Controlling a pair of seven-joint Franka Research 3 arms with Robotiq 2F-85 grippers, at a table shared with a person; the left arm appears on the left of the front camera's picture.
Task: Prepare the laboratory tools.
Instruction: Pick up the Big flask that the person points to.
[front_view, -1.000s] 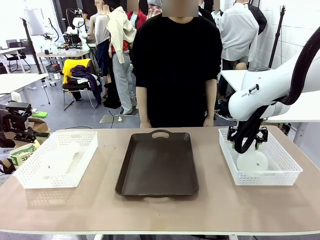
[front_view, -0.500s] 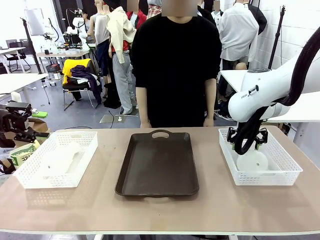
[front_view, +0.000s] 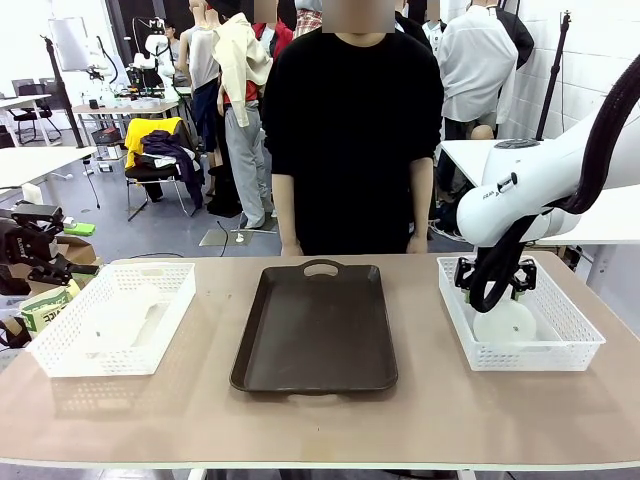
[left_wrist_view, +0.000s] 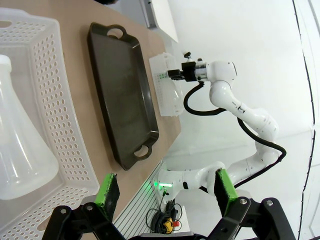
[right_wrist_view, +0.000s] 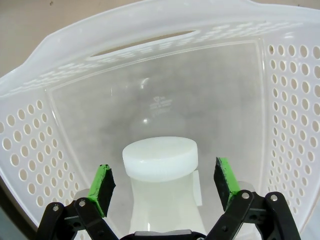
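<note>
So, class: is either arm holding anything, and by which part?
Nothing is held. The right arm's jaws stand open either side of the flask neck; the left arm's jaws are open.

This looks like a robotics laboratory in an open hall. A white robot arm (front_view: 530, 185) reaches over a beige table (front_view: 200, 410), a person (front_view: 352, 130) stands opposite, and behind are white desks (front_view: 30, 162), a chair piled with clothes (front_view: 160, 150) and more people (front_view: 480, 60).
</note>
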